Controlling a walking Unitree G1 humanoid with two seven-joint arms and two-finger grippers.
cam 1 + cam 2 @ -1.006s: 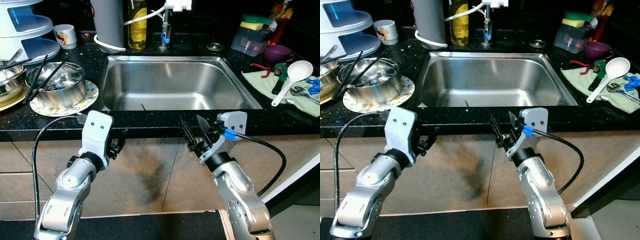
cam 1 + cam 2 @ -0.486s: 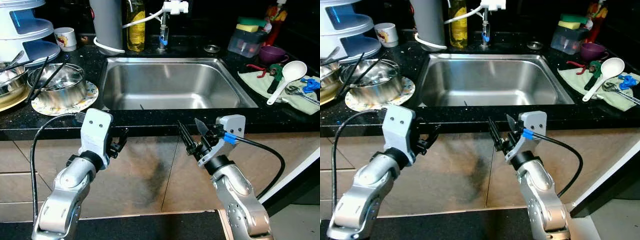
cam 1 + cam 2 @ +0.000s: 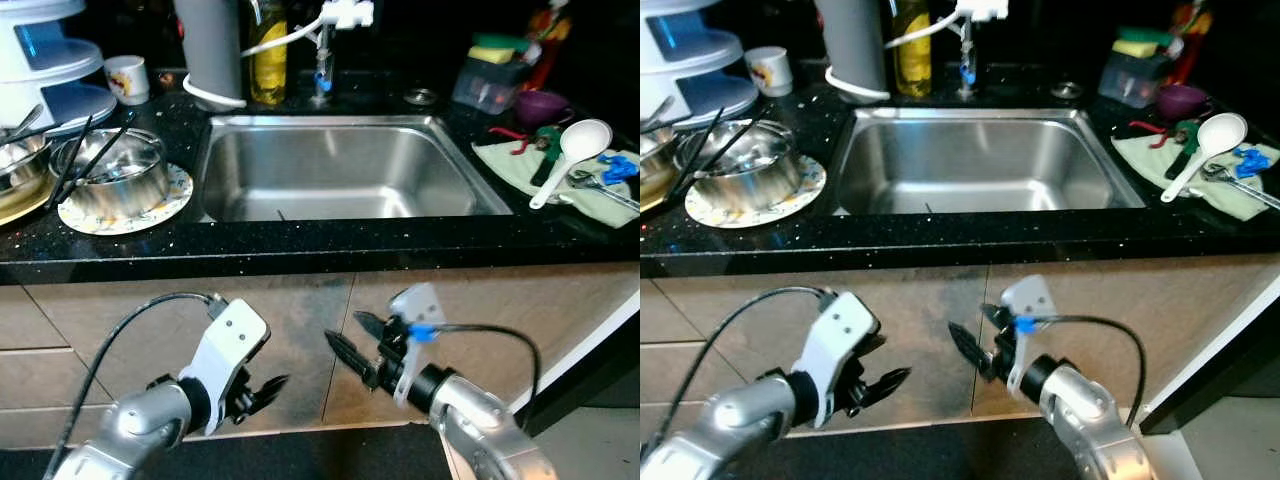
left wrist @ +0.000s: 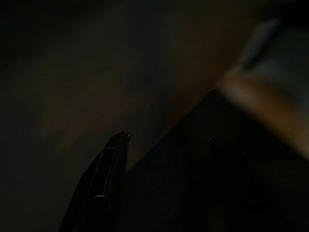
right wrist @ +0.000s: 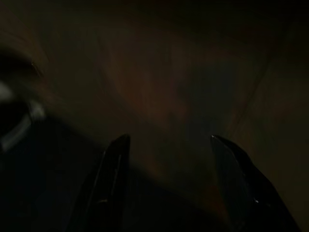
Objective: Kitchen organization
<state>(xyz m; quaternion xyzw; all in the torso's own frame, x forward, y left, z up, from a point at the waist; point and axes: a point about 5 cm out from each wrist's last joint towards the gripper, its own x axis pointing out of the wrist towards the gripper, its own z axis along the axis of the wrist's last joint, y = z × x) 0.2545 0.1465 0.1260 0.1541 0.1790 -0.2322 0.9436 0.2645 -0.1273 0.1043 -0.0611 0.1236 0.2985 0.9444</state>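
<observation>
Black speckled stone forms the surface (image 3: 300,250), with a stainless sink (image 3: 340,170) set into its middle. Both arms hang low in front of the tan cabinet doors (image 3: 300,340), well below the surface edge and apart from every item on it. The left claw (image 3: 262,388) is released, its fingers spread and holding nothing; the left wrist view is very dark and shows one finger (image 4: 104,183) clearly. The right claw (image 3: 350,345) is likewise released and holds nothing, and in the right wrist view its two fingers (image 5: 108,179) stand well apart against a dim brown panel. The items to be organised all lie up on the surface, above and beyond both claws. To the left of the sink, a steel bowl (image 3: 115,175) holding black chopsticks (image 3: 80,150) sits on a patterned plate (image 3: 165,200), with a second steel bowl (image 3: 20,170) just beside it at the frame edge. A small mug (image 3: 127,78) stands further back. To the right of the sink, a white ladle (image 3: 572,155) lies on a pale green cloth (image 3: 590,195) among small tools, near a purple cup (image 3: 543,104) and a clear container with sponges (image 3: 492,75). A yellow bottle (image 3: 268,55) stands behind the sink beside the tap (image 3: 322,60).
</observation>
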